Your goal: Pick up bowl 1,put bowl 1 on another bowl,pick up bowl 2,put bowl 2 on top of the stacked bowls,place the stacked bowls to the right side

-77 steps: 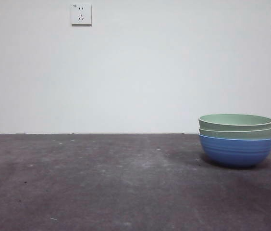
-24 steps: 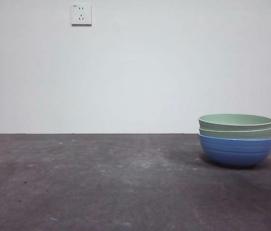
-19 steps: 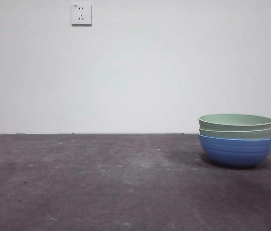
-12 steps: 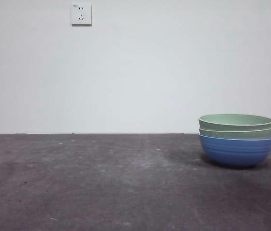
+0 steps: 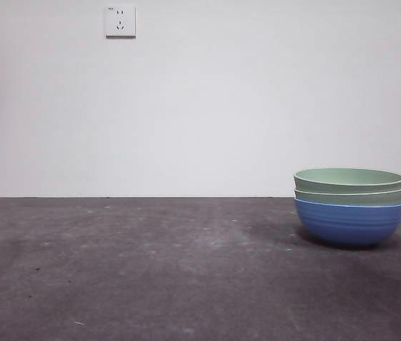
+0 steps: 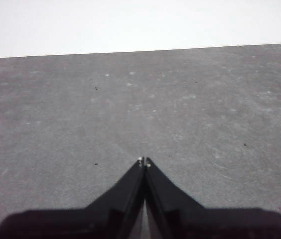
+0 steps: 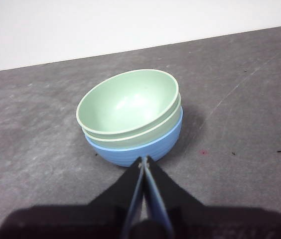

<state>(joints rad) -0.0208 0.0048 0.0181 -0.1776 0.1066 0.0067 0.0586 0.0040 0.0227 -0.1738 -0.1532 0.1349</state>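
Judging from how things lie, we find the stacked bowls (image 5: 349, 206) already nested, two pale green bowls (image 7: 130, 107) inside the blue bowl (image 7: 150, 147), standing near the bench's (image 5: 151, 270) right edge, so the last step looks all but done. Our right gripper (image 7: 144, 160) hangs just beside the blue bowl with its jaws pressed together, holding nothing, while our left gripper (image 6: 144, 161), likewise closed and empty, waits over bare bench. Doing this well, we think, means drawing away without nudging the stack.
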